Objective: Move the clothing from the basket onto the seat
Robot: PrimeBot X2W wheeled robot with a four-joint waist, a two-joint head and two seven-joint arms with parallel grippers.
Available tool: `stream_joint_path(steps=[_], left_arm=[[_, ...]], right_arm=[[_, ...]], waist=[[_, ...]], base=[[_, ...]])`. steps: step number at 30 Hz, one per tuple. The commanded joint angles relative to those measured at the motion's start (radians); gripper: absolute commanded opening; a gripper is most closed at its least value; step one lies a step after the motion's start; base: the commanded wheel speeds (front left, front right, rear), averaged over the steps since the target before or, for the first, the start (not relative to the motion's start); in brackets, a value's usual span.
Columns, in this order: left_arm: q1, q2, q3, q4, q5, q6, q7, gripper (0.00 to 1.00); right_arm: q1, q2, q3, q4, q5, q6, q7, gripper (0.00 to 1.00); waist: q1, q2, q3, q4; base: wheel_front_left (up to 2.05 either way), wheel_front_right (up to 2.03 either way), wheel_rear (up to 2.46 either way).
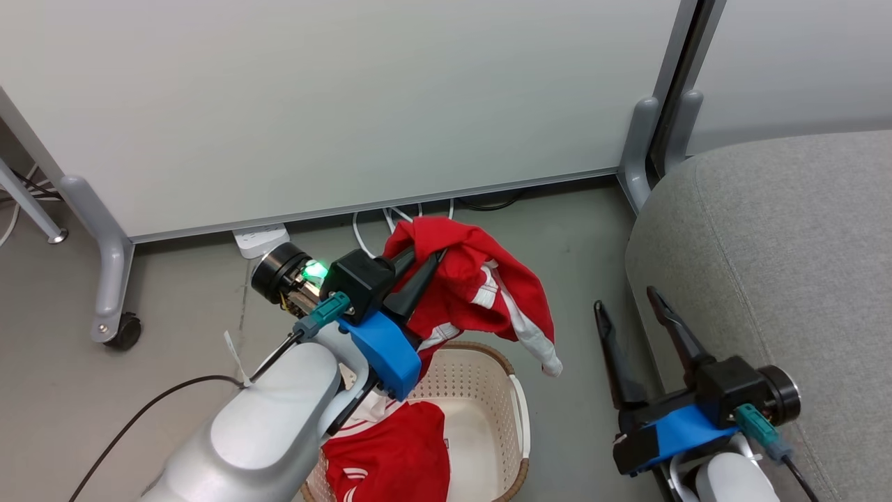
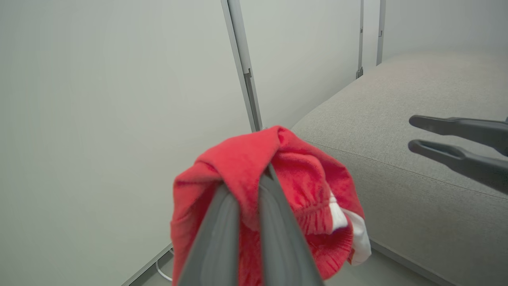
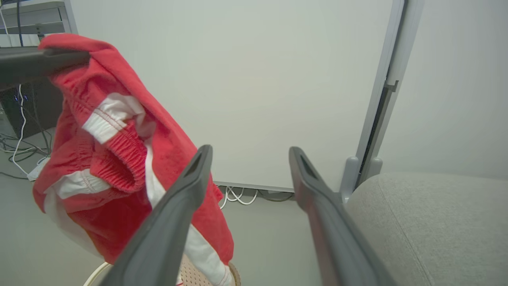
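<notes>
**Left gripper (image 1: 428, 256) holds a red garment (image 1: 481, 286) up over the basket (image 1: 517, 408)**

The left gripper's two dark fingers are pinched together on a bunched fold of the red garment, and the cloth wraps over their tips. The garment hangs down from there in a loose clump, showing an elastic band and white trim. Its lowest white edge dangles close to the basket's far rim. I cannot tell whether it touches.

Below the left forearm, a second red garment (image 1: 390, 453) with white stripes lies inside the cream basket, which stands on the grey floor (image 1: 174, 335).

To the right, the right gripper (image 1: 627, 300) hangs with its fingers spread apart and nothing between them, just beside the front edge of the seat (image 1: 780, 244). The light-grey seat has no clothing on it.

Behind it all stands a white partition panel (image 1: 348, 97) on grey legs, with a power strip (image 1: 259, 240) and white cables (image 1: 401, 213) at its foot.
</notes>
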Motion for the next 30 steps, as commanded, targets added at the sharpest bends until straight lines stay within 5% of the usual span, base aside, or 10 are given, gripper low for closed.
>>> stream_joint_path(steps=[1, 15, 30], left_arm=[[0.005, 0.004, 0.003, -0.004, -0.005, 0.009, 0.001, 0.00], [-0.016, -0.004, -0.009, -0.003, -0.008, 0.013, -0.001, 0.00], [-0.046, -0.027, -0.028, 0.003, -0.002, 0.007, -0.009, 0.00]], right_arm=[[-0.013, -0.003, 0.017, -0.004, -0.002, -0.001, -0.001, 1.00], [-0.107, -0.003, 0.219, 0.043, -0.031, -0.001, -0.001, 1.00], [-0.327, -0.003, 0.336, 0.284, -0.065, -0.001, -0.001, 1.00]], waist=[[0.0000, -0.0001, 0.003, 0.000], [0.0000, -0.0001, 0.025, 0.005], [0.0000, -0.0001, 0.060, 0.029]], base=[[0.00, 0.00, 0.00], [0.00, 0.00, 0.00], [0.00, 0.00, 0.00]])
